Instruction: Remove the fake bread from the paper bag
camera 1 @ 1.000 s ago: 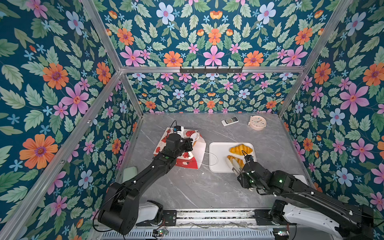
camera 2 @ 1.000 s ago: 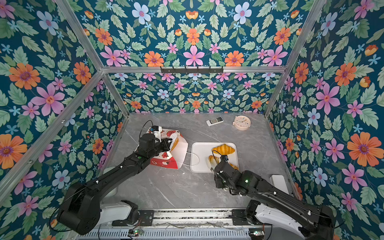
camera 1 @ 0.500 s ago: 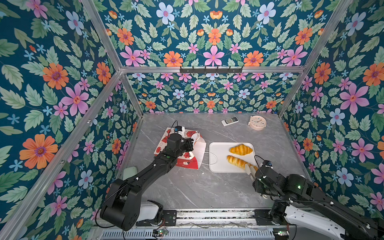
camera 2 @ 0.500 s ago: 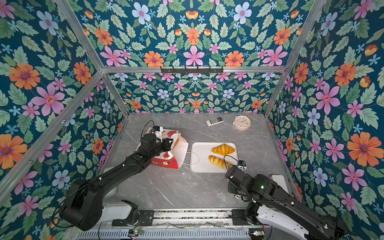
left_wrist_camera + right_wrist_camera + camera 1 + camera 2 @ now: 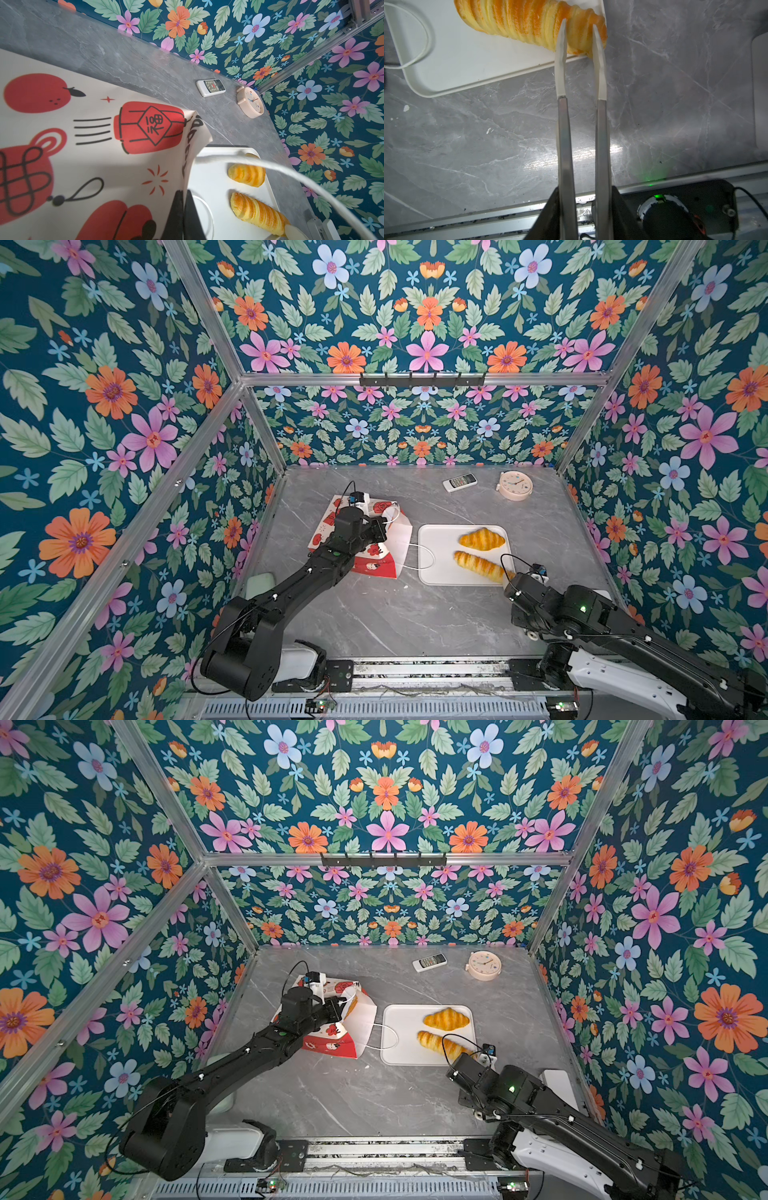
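Golden pastries, a croissant [image 5: 482,539] and a twisted stick [image 5: 478,566], lay on the white tray [image 5: 432,539]. The paper bag [image 5: 399,543] lay on its side beside it, another golden piece [image 5: 352,1006] showing in its mouth, so the job looked partly done. The left arm stretched over the bag, left gripper [image 5: 184,194] clenched on its paper rim; the right gripper [image 5: 580,29] hovered low, narrowly parted at the stick's end, apparently grasping nothing.

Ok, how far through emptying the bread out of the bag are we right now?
Done: a croissant and a twisted stick lie on the white tray. In hand: the left gripper is shut on the rim of the paper bag; the right gripper, jaws apart, hangs over the stick's end, gripping nothing. Left: a golden piece shows in the bag's mouth, so more remains.
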You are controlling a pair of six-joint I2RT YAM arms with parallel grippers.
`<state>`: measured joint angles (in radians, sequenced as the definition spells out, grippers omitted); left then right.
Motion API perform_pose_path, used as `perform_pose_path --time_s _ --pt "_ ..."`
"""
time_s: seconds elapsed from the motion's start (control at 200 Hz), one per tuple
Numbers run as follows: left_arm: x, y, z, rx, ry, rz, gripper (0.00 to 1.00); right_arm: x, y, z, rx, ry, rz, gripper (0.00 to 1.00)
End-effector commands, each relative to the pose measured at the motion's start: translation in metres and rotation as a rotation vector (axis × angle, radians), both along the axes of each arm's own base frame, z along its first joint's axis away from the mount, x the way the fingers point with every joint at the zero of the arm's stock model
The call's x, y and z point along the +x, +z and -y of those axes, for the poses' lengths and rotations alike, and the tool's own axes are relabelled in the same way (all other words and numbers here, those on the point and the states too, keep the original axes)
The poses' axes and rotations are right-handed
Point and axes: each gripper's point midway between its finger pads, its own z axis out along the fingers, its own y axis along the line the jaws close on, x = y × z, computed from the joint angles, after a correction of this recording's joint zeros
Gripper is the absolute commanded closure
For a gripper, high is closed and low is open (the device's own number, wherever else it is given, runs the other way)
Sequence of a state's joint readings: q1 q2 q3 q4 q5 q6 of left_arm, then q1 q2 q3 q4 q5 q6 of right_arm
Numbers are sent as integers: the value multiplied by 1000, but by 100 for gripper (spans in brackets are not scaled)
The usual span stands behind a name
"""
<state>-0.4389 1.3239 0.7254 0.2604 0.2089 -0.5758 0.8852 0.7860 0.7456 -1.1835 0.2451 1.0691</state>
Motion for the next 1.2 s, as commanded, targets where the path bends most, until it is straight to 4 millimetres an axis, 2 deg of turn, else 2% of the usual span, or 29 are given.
perform_pose_path --time_s 0.0,0.3,0.485,0.55,0.6,0.8,0.92,1.065,1.195 --pt "1 8 2 -14 -8 22 100 16 3 0 -11 5 71 63" --pt "-2 8 3 1 -32 16 100 39 13 -9 -24 74 171 58" --pt "-8 6 5 46 -76 -2 100 45 33 -34 70 181 222 57" --pt "-12 5 6 61 -97 -5 100 47 39 -52 126 239 249 57" --pt "-16 7 6 70 -114 -3 100 50 45 -74 180 297 275 57" --pt "-26 8 4 99 -144 1 100 69 63 -178 356 529 328 55" --pt "-31 9 3 95 -152 5 100 83 65 -228 459 608 355 54" --pt "-34 14 3 76 -151 19 100 99 49 -256 441 647 344 52" --pt "-34 17 2 74 -145 27 100 113 41 -266 477 623 341 52"
